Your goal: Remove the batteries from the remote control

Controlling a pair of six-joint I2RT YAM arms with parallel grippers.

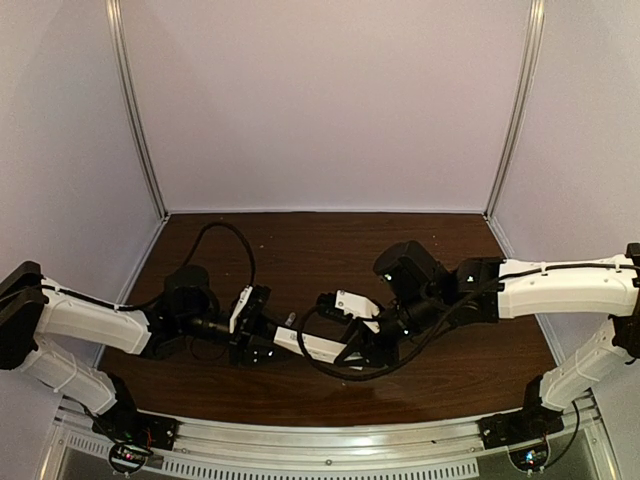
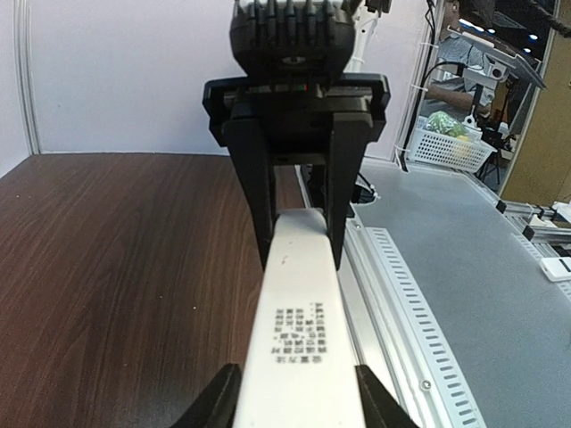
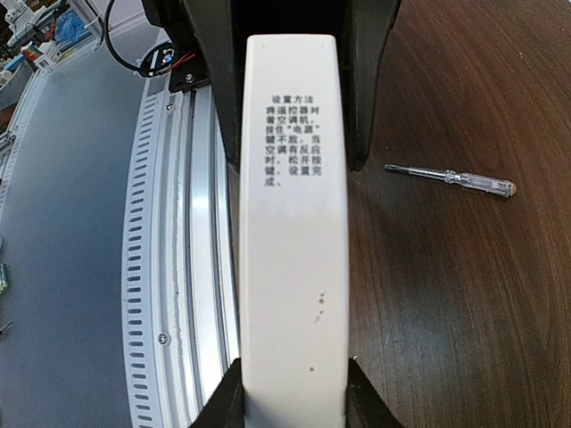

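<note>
Right pincer (image 3: 293, 403): is clamped on one end of the remote control (image 3: 293, 223), with a finger pressed against each long side.
Left pincer (image 2: 297, 401): is set around the opposite end, its fingers close along both sides (whether contact is made cannot be told).
Remote control: is carried as a bridge between both pincers, over the near edge of the worktop (image 1: 330, 250) beside the slotted metal rail (image 3: 196, 267). A face with small printed text is turned towards the wrist cameras.
Screwdriver (image 3: 451, 178): is laid flat on the worktop, apart from the remote control.
</note>
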